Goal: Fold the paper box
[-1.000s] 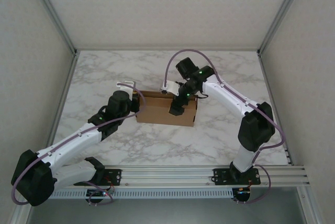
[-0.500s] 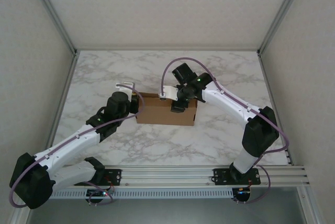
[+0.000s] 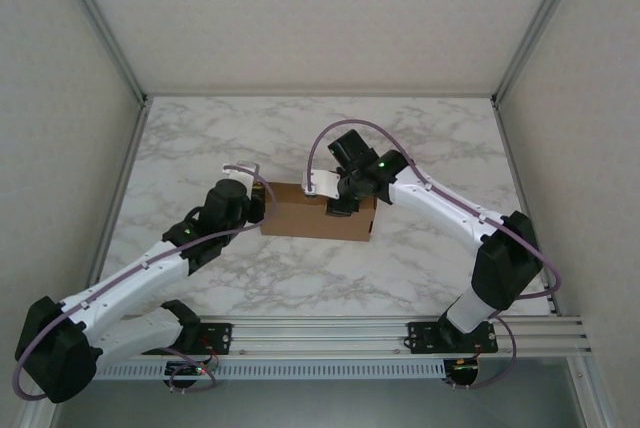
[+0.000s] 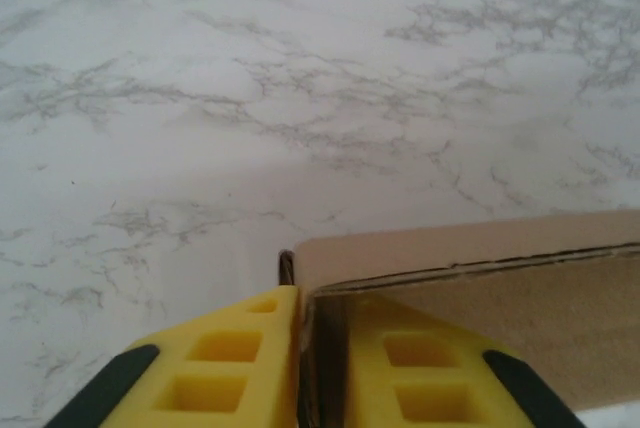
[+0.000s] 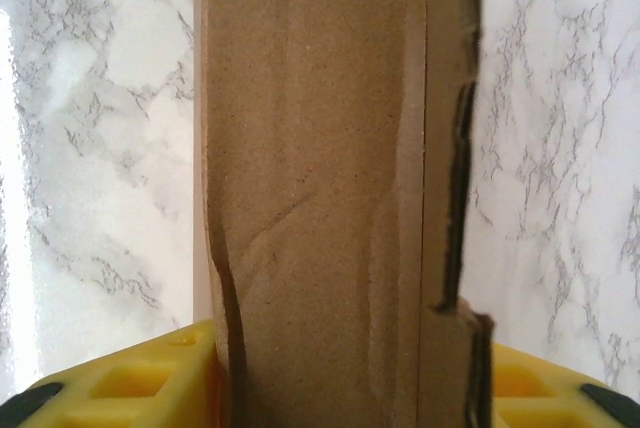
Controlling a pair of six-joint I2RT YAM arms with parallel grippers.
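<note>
Cardboard forms one paper box (image 3: pixel 300 216), resting on the marble table (image 3: pixel 300 138). Two grippers meet the box. The left gripper (image 4: pixel 320 300) straddles the box's left end wall, its pinch unclear. The right gripper (image 5: pixel 345 353) clamps across the box's right part, fingers (image 5: pixel 150 373) pressing both sides.

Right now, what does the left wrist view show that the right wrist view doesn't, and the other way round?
Left wrist: a corner of the plain brown cardboard paper box, with one thin upright wall standing edge-on between the left jaws and open white marble table beyond. Right wrist: a broad cardboard panel spanning the right jaws, with a slanting crease and a notched die-cut edge. Shared: yellow fingers on either side of the box, with marble around it.
</note>
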